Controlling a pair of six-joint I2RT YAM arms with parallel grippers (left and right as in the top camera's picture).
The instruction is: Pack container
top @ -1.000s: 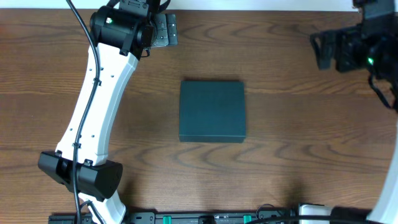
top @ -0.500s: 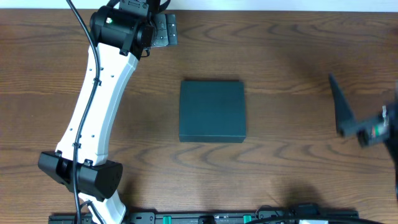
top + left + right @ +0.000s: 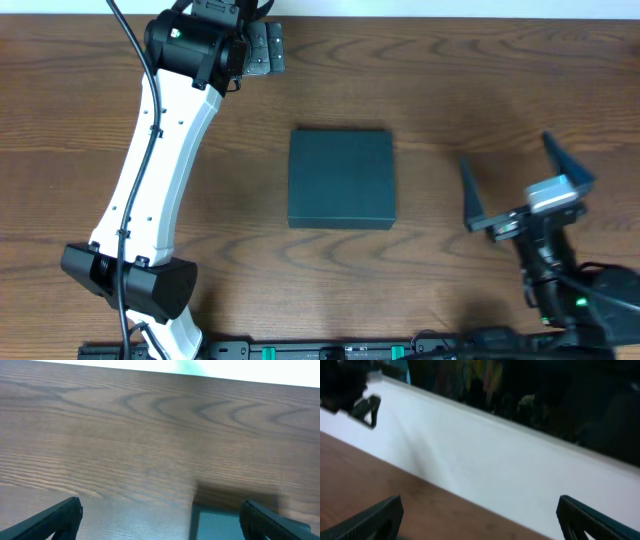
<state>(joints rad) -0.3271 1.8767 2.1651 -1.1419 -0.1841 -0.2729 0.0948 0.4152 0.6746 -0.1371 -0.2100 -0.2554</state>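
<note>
The container (image 3: 342, 178) is a dark teal-black rectangular box lying with its lid shut at the middle of the wooden table. My left gripper (image 3: 268, 50) is at the far left of the table, well apart from the box. In the left wrist view its fingers (image 3: 160, 512) are spread open and empty, and a corner of the container (image 3: 220, 522) shows at the bottom. My right gripper (image 3: 518, 180) is open and empty, to the right of the box. In the right wrist view its fingers (image 3: 480, 512) are spread wide and face the table's edge and a white wall.
The wooden table (image 3: 450, 80) has a white strip along its far edge. The left arm's white link (image 3: 150, 170) crosses the left side of the table. A dark rail with connectors (image 3: 330, 350) runs along the front edge.
My right arm has swung from the far right corner down toward the front right, and now sits to the right of the box. The left arm and the box have not moved.
</note>
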